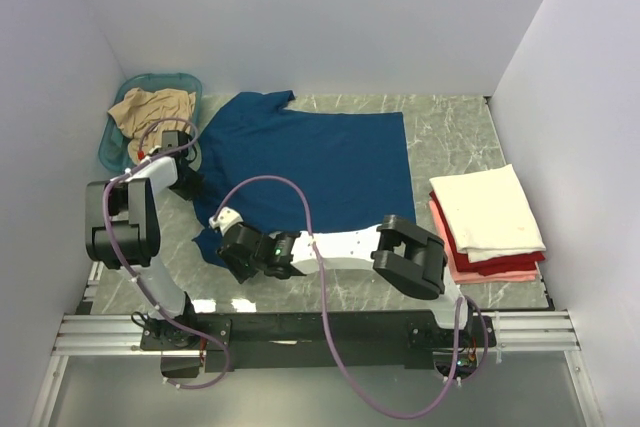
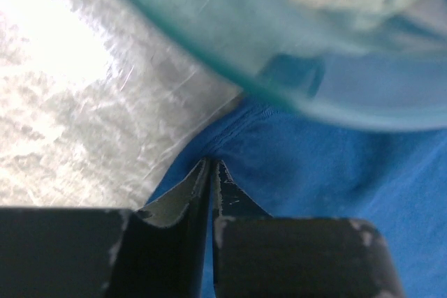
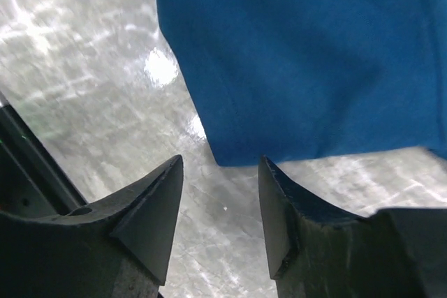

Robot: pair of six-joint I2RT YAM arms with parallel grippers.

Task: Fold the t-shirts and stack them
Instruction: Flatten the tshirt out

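At the far left corner of the marble-patterned tabletop [image 1: 450,127], a teal basket [image 1: 165,77] is seen against the side wall, with a crumpled tan t-shirt [image 1: 150,107] heaped inside it. Just beside the basket's near end, the left gripper [image 2: 211,165] is held low over the tabletop, its jaws clenched on the left edge of a dark blue t-shirt [image 1: 320,162]. In the left wrist view the two fingers are pressed almost flush, with blue cloth at their tips and the basket's curved wall close above them.

The dark blue t-shirt is spread flat across the middle of the tabletop. One sleeve is pointed toward the back wall near the basket, and the straight far edge is laid toward the right.

At the shirt's near left corner, the right gripper [image 3: 220,193] is held low, its arm stretched leftward along the front of the tabletop. Its jaws are released and stand apart, with nothing gripped between them. Bare tabletop is shown below the gap, and the corner of the blue cloth lies just beyond the fingertips.

Further right, well apart from the blue shirt, a stack of folded shirts is set near the right wall. A cream-white t-shirt [image 1: 487,209] is laid on top, a red t-shirt [image 1: 515,265] beneath it and a pink t-shirt [image 1: 495,276] at the bottom, their edges showing along the near side.
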